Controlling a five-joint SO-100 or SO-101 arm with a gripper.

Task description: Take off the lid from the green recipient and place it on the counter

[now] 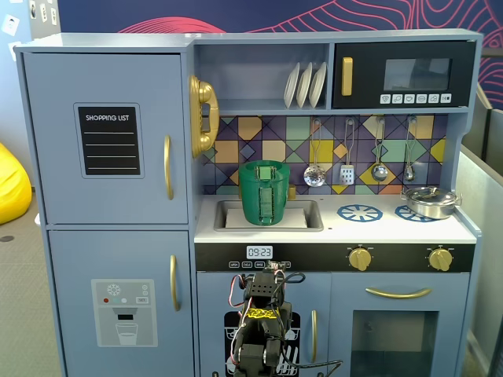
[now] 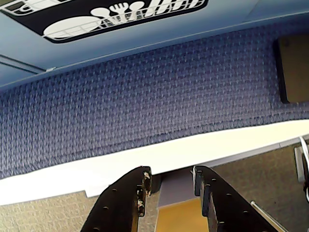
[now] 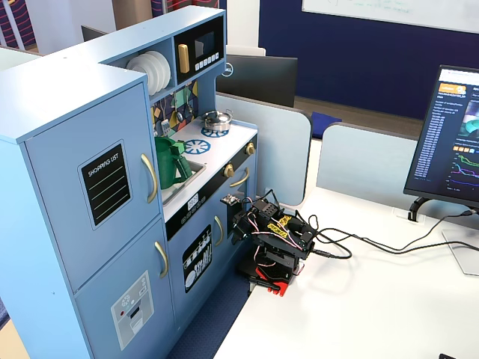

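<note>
The green pot (image 1: 265, 193) stands in the sink (image 1: 302, 222) of the toy kitchen, on the left part of the white worktop (image 1: 346, 229). Its ribbed handle faces the front in a fixed view. The lid (image 1: 265, 165) sits flat on top of the pot, so I cannot see if anything is inside. The sink holds only the pot. A steel pan (image 1: 430, 201) sits on the far right burner ring, and I cannot tell if it holds anything.

The arm (image 3: 273, 239) is folded low on the table, well below the worktop and well apart from the pot. In the wrist view the pincer (image 2: 170, 185) points down at the blue carpet and the table edge. Its two fingers are a little way apart, and nothing is between them.

Nothing of the job is done yet. The arm must go up a long way first. It could bump the front edge of the worktop on the way up. The knob on the lid is too small to see here, so the pincer could slip off it. If the lid sticks, the whole pot could lift up or tip over in the sink.
</note>
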